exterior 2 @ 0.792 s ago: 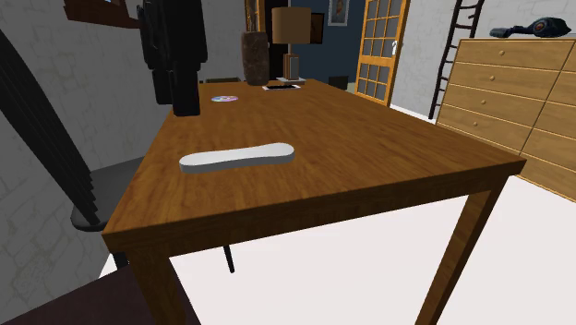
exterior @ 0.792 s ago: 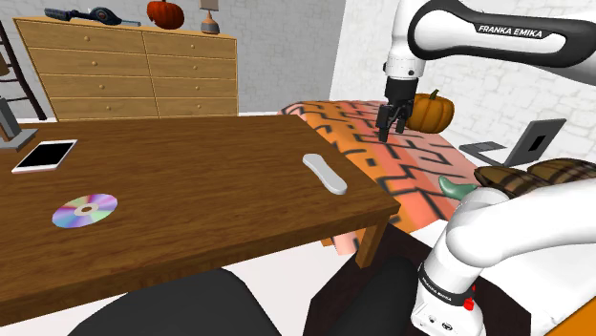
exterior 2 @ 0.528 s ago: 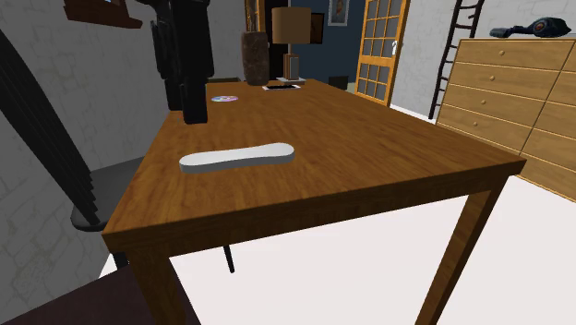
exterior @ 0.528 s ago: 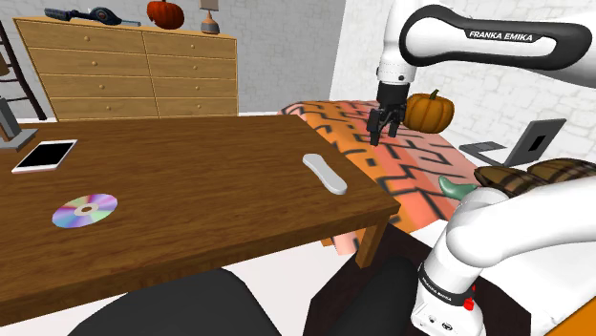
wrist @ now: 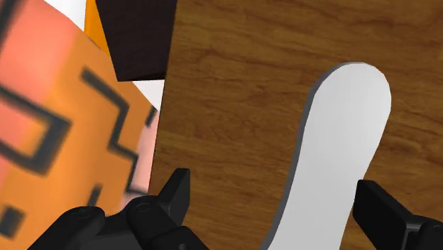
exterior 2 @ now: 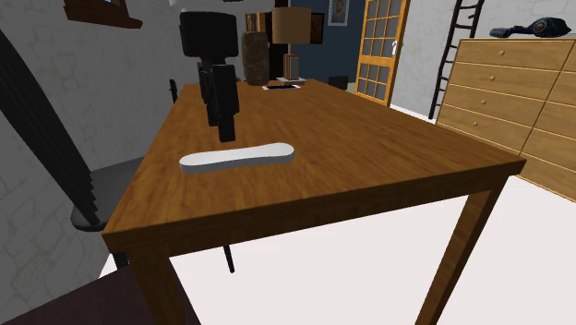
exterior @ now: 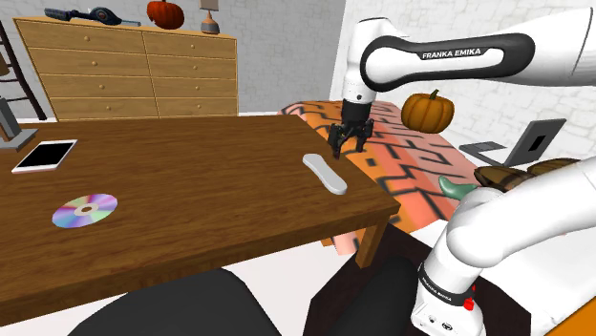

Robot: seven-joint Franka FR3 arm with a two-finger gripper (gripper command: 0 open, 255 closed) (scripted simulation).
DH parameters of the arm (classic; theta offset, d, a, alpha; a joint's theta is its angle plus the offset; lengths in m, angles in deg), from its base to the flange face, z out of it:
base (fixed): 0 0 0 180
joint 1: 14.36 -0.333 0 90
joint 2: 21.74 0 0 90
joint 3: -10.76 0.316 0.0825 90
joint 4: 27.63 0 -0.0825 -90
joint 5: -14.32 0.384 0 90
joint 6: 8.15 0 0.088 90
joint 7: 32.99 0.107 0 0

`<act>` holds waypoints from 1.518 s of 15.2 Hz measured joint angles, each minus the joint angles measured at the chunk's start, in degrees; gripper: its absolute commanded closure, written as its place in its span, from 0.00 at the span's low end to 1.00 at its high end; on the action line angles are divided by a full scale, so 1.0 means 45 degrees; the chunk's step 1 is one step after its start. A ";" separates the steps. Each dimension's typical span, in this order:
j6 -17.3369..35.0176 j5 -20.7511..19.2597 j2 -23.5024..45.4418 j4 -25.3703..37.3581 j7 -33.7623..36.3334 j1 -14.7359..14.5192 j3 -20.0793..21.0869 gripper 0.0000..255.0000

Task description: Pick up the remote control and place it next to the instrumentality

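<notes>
We watch the end effector (exterior: 341,150) swing in from over the bed (exterior: 401,157), fingers spread, above the white remote control (exterior: 325,173); it lies flat near the tabletop's (exterior: 191,181) bedside edge.

**A:** How does the arm stand?

**B:** The white arm (exterior: 458,59) rises from the shoulder view's lower right. Its upper link, marked FRANKA EMIKA, runs almost level toward that view's left.

**A:** And the wrist?

**B:** The wrist (exterior: 355,76) bends downward at the end of this link. The black gripper (exterior: 344,149) hangs under it and points down, a little tilted.

**A:** Are the jaws apart?

**B:** Yes. In the wrist view the 2 fingers (wrist: 175,190) stand well apart, 1 at each side. In the second exterior view the gripper looks like 1 dark column, tips lowest.
</notes>
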 measured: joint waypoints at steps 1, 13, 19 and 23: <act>0.0238 0.0104 0.0222 0.0086 0.0319 -0.0002 0.0140 0.00; 0.3108 0.0478 0.1980 -0.0635 0.1783 -0.0023 0.0893 0.00; 0.3225 0.0481 0.2021 -0.0700 0.1795 -0.0027 0.0906 0.00; 0.3225 0.0481 0.2021 -0.0700 0.1795 -0.0026 0.0906 1.00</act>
